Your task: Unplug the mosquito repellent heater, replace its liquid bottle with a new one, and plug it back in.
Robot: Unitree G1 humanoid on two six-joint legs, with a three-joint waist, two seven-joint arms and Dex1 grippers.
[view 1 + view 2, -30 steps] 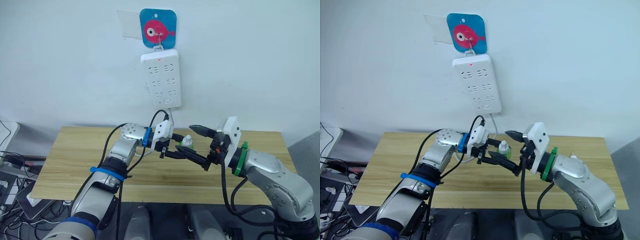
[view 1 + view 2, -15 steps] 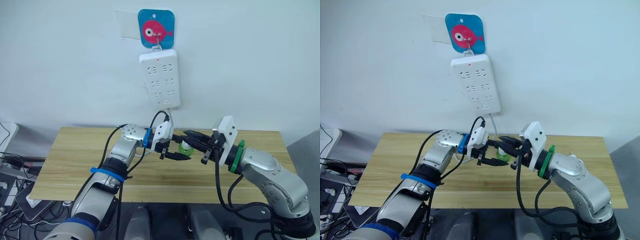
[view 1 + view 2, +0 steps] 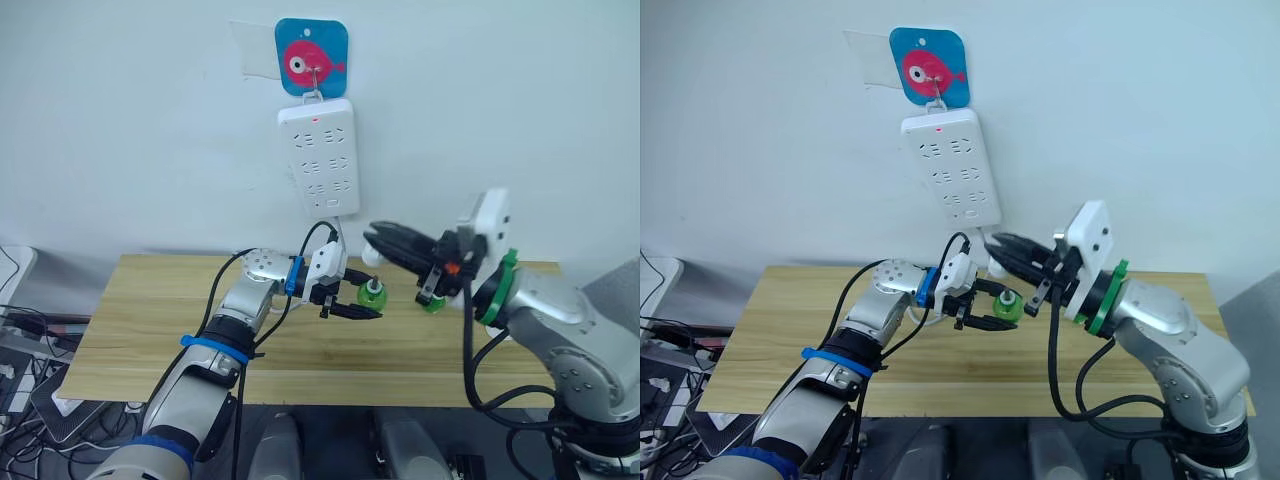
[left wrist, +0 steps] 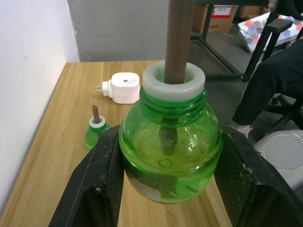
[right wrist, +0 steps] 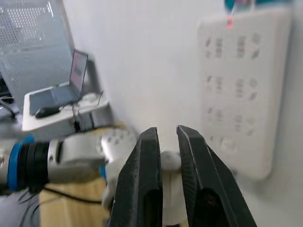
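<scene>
Now small white piece [image 5: 170, 161] between right end effector [image 5: 169, 142] fingers.

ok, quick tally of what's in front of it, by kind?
green bottle: 2, one in the left pincer at, one on the table at
white heater: 1
small white piece: 1, in the right pincer
power strip: 1
total: 5

**No readable text**

You will find no words, brand names or numbers to read here. The blue wall hook plate [image 3: 313, 58] carries only a pink fish picture, and the power strip [image 3: 320, 155] bears one small red light, unlabelled.
</scene>
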